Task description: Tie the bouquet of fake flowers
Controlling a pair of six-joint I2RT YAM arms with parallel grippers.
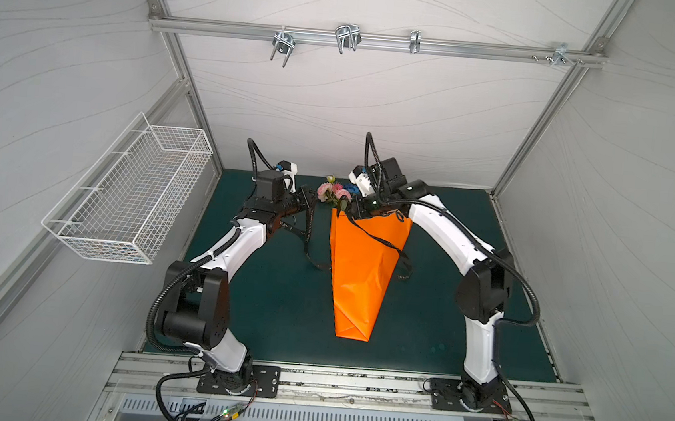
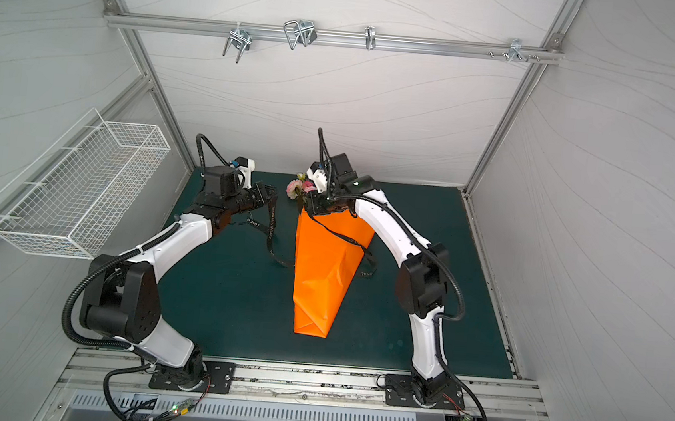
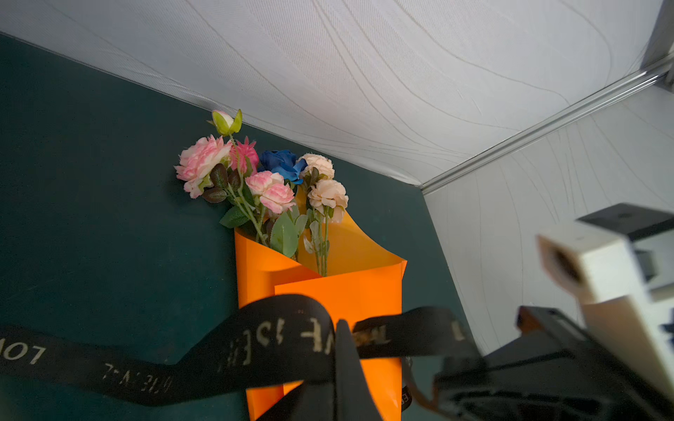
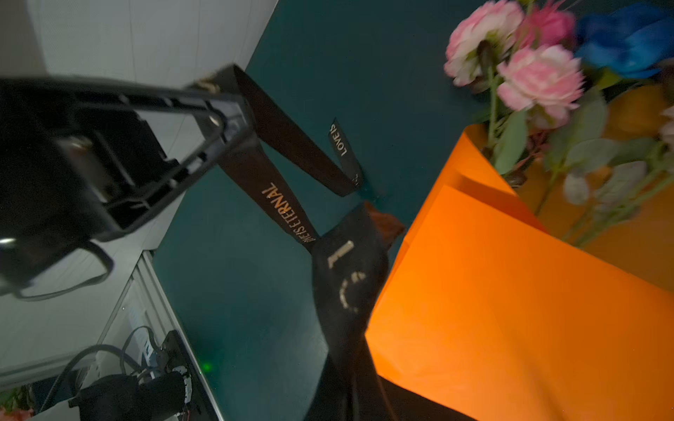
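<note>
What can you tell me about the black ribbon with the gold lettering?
The black fabric-looking ribbon carries gold print, readable in part as LOVE IS ETERNAL. It is long, slack and twisted. The left gripper and right gripper are each shut on it. One strand crosses the orange paper cone diagonally; loops sag to the dark green mat on both sides of it.
</note>
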